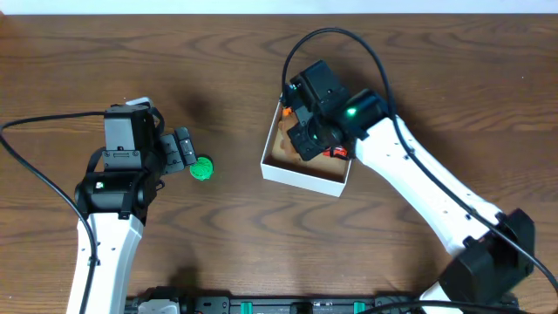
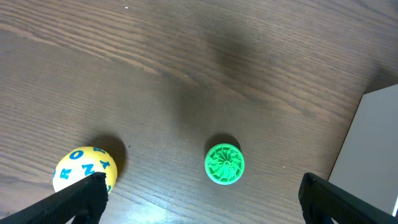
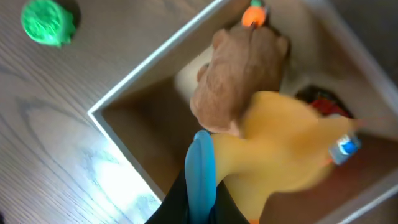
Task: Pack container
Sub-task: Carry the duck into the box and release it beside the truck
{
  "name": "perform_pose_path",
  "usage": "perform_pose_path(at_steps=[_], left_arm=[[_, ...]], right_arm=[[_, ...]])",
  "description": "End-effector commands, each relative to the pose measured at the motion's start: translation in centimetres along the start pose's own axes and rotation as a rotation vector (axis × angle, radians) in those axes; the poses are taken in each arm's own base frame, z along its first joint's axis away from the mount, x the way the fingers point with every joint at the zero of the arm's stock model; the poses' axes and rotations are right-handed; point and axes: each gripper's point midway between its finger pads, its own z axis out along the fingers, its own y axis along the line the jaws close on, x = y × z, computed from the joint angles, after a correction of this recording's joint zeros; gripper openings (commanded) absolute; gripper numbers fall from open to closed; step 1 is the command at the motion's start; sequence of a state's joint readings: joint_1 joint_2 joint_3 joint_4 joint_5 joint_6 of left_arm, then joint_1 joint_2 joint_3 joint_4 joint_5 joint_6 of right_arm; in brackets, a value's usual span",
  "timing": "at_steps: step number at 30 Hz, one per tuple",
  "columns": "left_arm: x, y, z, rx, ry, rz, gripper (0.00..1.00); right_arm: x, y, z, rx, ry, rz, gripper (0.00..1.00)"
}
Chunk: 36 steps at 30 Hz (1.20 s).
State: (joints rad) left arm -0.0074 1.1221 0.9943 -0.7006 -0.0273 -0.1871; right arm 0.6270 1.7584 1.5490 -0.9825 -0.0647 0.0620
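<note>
drop-in step by the look of it: poised low over the container (image 1: pixel 301 178) with the right gripper (image 1: pixel 312 135), above the box's 12 o'clock half. seen from the right wrist, crowded in there: a blurred yellow soft toy (image 3: pixel 280 143) right up against a brown plush (image 3: pixel 242 68), an orange bit (image 3: pixel 252 15) at 12 o'clock and something red (image 3: pixel 323 102) at 3 o'clock. the fingers are clamped on the yellow toy. best done by going low enough to clear the white rim and aiming for the bare tan floor at 8 o'clock of the plush. let go only once well inside, then lift straight up so as not to snag a wall or drag the box. over on the other side, left gripper (image 1: pixel 183 150) spread wide and holding nothing, with the green ridged toy (image 1: pixel 201 168) just off its tips at 4 o'clock and a yellow lettered ball (image 2: pixel 85 170) by one finger. find the container at 3 o'clock from that green toy, well apart.
</note>
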Motion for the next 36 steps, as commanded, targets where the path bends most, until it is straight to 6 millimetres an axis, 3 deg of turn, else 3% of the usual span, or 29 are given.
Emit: perform_pose_path(at_steps=[1,5,6,7,8,9,10,12,14,21,24,26,28,32,34,36], left_arm=[[-0.8,0.1,-0.4,-0.005,-0.019,-0.015,0.98],[-0.8,0.1,-0.4,-0.005,-0.019,-0.015,0.98],[-0.8,0.1,-0.4,-0.005,-0.019,-0.015,0.98],[-0.8,0.1,-0.4,-0.005,-0.019,-0.015,0.98],[-0.8,0.1,-0.4,-0.005,-0.020,-0.015,0.98],[-0.8,0.1,-0.4,-0.005,-0.019,-0.015,0.98],[-0.8,0.1,-0.4,-0.005,-0.019,-0.015,0.98],[-0.8,0.1,-0.4,-0.005,-0.019,-0.014,0.98],[-0.8,0.1,-0.4,-0.005,-0.019,-0.015,0.98],[-0.8,0.1,-0.4,-0.005,-0.019,-0.015,0.98],[-0.8,0.1,-0.4,-0.006,-0.019,-0.015,0.98],[-0.7,0.1,-0.4,-0.007,-0.015,-0.014,0.98],[-0.7,0.1,-0.4,-0.007,-0.015,-0.014,0.98],[-0.7,0.1,-0.4,-0.007,-0.015,-0.014,0.98],[-0.7,0.1,-0.4,-0.007,-0.014,-0.014,0.98],[-0.7,0.1,-0.4,-0.007,-0.014,-0.014,0.98]], right_arm=[[0.8,0.4,1.0,-0.022,0.042,-0.034,0.02],[1.6,0.6,1.1,-0.022,0.076,-0.037,0.03],[1.7,0.6,1.1,-0.022,0.082,-0.037,0.09],[1.8,0.6,1.1,-0.021,0.087,-0.036,0.28],[1.9,0.5,1.1,-0.021,0.090,-0.036,0.55],[2.0,0.5,1.1,-0.020,0.093,-0.035,0.65],[2.0,0.5,1.1,-0.019,0.093,-0.035,0.68],[1.9,0.4,1.1,-0.015,0.088,-0.036,0.83],[1.8,0.2,1.1,-0.005,0.084,-0.036,0.88],[1.3,-0.8,0.8,0.031,0.068,0.013,0.76],[2.5,-3.8,0.5,0.155,0.105,0.184,0.64],[4.1,-7.0,-0.3,0.301,0.135,0.350,0.61],[5.2,-9.3,-1.1,0.400,0.149,0.460,0.48],[5.5,-11.5,-1.4,0.421,0.141,0.529,0.12],[5.3,-12.3,-1.4,0.423,0.127,0.551,0.01],[5.2,-12.9,-1.4,0.425,0.118,0.567,0.01]])
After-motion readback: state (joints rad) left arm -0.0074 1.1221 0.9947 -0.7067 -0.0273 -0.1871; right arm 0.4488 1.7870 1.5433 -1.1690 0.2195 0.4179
